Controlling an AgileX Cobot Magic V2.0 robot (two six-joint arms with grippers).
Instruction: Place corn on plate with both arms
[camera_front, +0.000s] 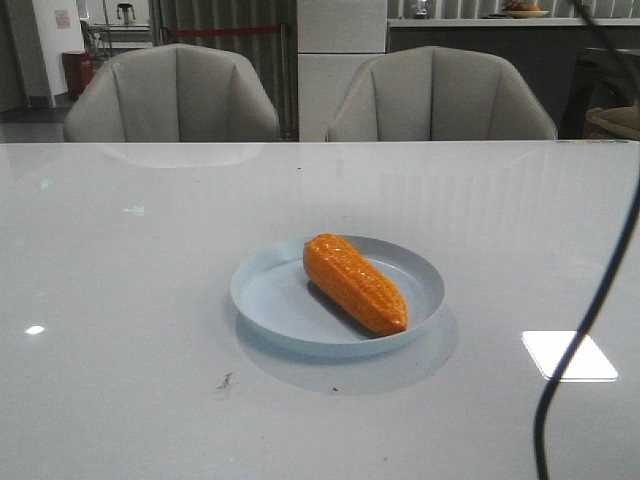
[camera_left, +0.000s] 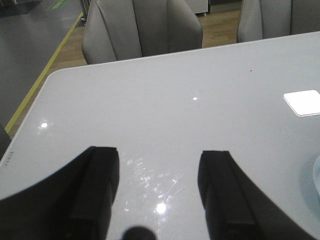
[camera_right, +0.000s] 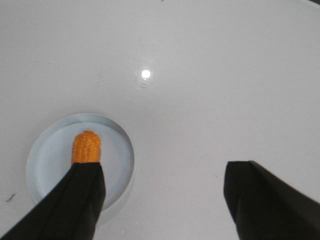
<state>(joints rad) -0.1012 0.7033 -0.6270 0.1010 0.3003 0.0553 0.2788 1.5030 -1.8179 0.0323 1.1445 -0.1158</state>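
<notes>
The orange corn (camera_front: 355, 283) lies on its side in the pale blue plate (camera_front: 262, 298) at the middle of the table, its tapered end toward the front right. In the right wrist view the plate (camera_right: 52, 160) and one end of the corn (camera_right: 87, 147) show, partly hidden behind one black finger (camera_right: 80, 205). My right gripper (camera_right: 164, 172) is open and empty, high above the table beside the plate. My left gripper (camera_left: 159, 160) is open and empty over bare table; only a sliver of the plate's rim (camera_left: 317, 175) shows there. Neither gripper shows in the front view.
Two grey chairs (camera_front: 170, 95) (camera_front: 440, 95) stand behind the table's far edge. A black cable (camera_front: 590, 310) hangs across the front view at the right. The table's rounded corner and side edge (camera_left: 45, 85) lie ahead of the left gripper.
</notes>
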